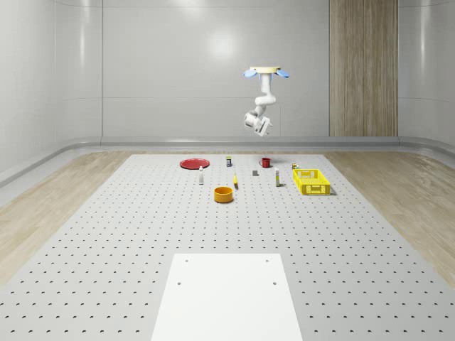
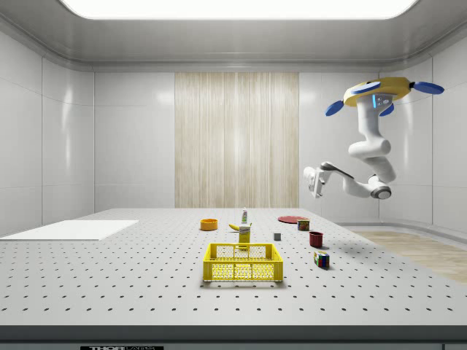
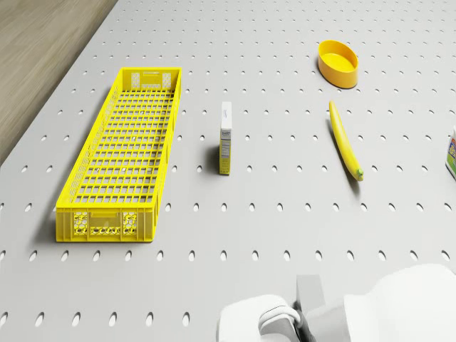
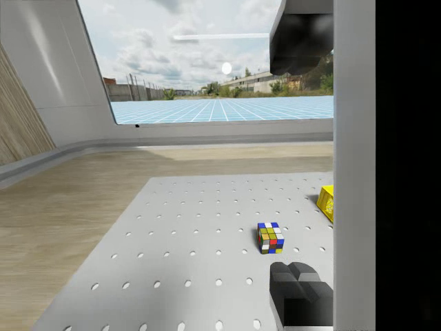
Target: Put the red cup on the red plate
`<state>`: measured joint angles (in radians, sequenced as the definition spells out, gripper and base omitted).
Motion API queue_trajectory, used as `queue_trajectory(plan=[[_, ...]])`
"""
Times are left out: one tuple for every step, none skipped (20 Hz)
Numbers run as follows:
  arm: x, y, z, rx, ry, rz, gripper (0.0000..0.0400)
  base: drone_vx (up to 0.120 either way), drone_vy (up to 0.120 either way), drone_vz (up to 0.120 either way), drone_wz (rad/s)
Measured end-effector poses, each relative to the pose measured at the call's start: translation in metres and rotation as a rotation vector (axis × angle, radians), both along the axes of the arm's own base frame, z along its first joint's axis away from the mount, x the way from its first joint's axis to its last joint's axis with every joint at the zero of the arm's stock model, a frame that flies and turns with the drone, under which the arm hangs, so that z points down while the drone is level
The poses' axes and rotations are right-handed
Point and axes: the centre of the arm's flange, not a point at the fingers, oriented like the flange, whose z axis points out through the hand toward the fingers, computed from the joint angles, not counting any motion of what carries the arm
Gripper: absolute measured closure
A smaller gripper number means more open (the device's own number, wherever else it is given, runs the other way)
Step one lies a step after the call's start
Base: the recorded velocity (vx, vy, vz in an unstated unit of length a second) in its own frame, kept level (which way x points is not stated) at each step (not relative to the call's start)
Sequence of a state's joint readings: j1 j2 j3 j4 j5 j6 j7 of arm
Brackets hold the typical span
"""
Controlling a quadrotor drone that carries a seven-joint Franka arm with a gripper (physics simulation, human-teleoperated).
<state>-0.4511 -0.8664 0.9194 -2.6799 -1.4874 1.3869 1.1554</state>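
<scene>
Red cup [image 1: 265, 163]: standing upright, mouth facing up, on the perforated table [image 1: 142, 234] toward its far edge; handle direction cannot be told. Red plate [image 1: 193, 164]: lying flat near the same far edge, well apart from the cup. Between them a small box [image 1: 229, 161] is standing. Nearer: grey block [image 1: 255, 172], banana [image 3: 345, 141], orange bowl [image 1: 224, 194], yellow crate [image 1: 311, 181], colour cube [image 4: 270, 237]. Drone [image 1: 266, 72] is hovering high up beyond the cup; gripper [image 1: 257, 125] is hanging well above it, jaw state cannot be told.
</scene>
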Motion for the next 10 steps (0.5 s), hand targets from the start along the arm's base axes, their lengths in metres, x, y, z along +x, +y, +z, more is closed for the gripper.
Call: queue_trajectory(plan=[[0.000, -0.009, -0.010, -0.134, 0.000, -0.005, 0.0000, 0.000, 0.000, -0.120, 0.000], [0.001, -0.018, -0.018, -0.253, 0.001, -0.009, 0.0000, 0.000, 0.000, -0.120, 0.000], [0.001, -0.026, -0.024, -0.357, 0.001, -0.013, 0.0000, 0.000, 0.000, -0.120, 0.000], [0.001, -0.033, -0.028, -0.446, 0.002, -0.016, 0.0000, 0.000, 0.000, -0.120, 0.000], [0.001, -0.040, -0.031, -0.522, 0.003, -0.018, 0.0000, 0.000, 0.000, -0.120, 0.000], [0.001, -0.046, -0.034, -0.587, 0.004, -0.020, 0.0000, 0.000, 0.000, -0.120, 0.000], [0.001, -0.051, -0.036, -0.641, 0.005, -0.021, 0.0000, 0.000, 0.000, -0.120, 0.000], [0.001, -0.056, -0.037, -0.687, 0.005, -0.022, 0.0000, 0.000, 0.000, -0.120, 0.000], [0.001, -0.059, -0.038, -0.725, 0.006, -0.023, 0.0000, 0.000, 0.000, -0.120, 0.000], [0.001, -0.062, -0.038, -0.757, 0.007, -0.024, 0.0000, 0.000, 0.000, -0.120, 0.000]])
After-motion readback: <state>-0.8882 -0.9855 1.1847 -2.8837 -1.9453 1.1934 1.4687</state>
